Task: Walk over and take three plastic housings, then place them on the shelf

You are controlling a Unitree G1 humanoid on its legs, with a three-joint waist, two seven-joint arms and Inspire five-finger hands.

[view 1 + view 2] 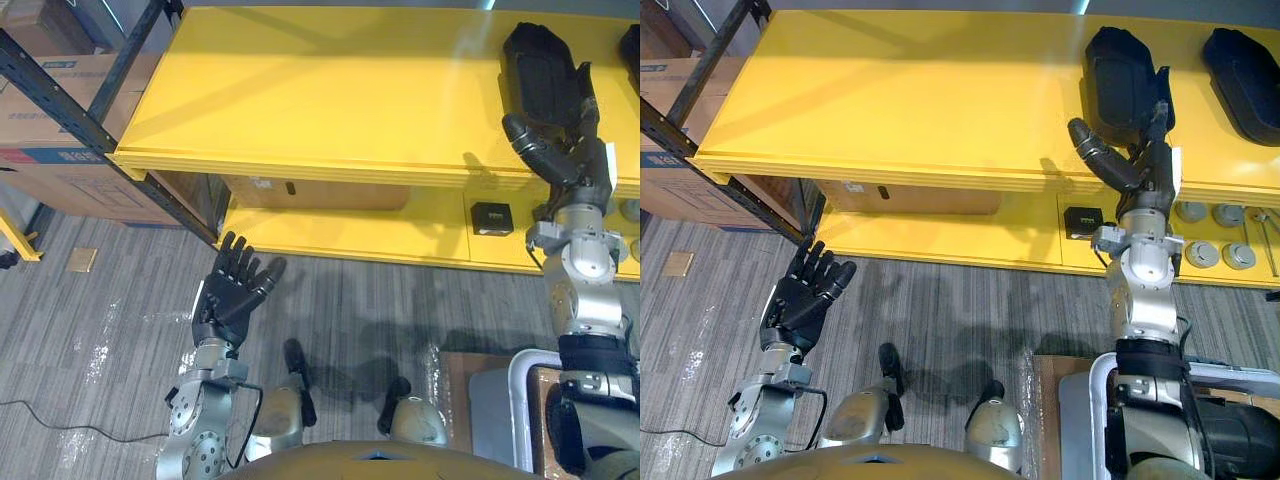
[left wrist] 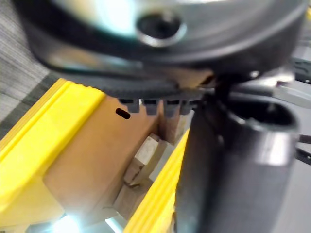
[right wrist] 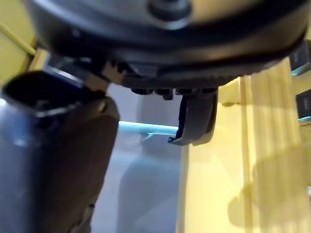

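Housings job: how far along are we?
Done: one black housing lies on the yellow shelf, far right. In hand: a second housing sits on the shelf against the right robot hand; grip unclear. The left robot hand hangs open, empty. Left: release it, then fetch a third.

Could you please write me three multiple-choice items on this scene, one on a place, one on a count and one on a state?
1. Where is the small black box? A on a chair; B on the lower shelf; C on a cart.
2. How many black housings lie on the top shelf? A one; B two; C four.
3. How is the left hand? A open, holding nothing; B shut on a housing; C curled into a fist.

Answers: 1 B, the box sits on the lower yellow board. 2 B, one lies at the right hand, one beside it. 3 A, its fingers are straight and spread.
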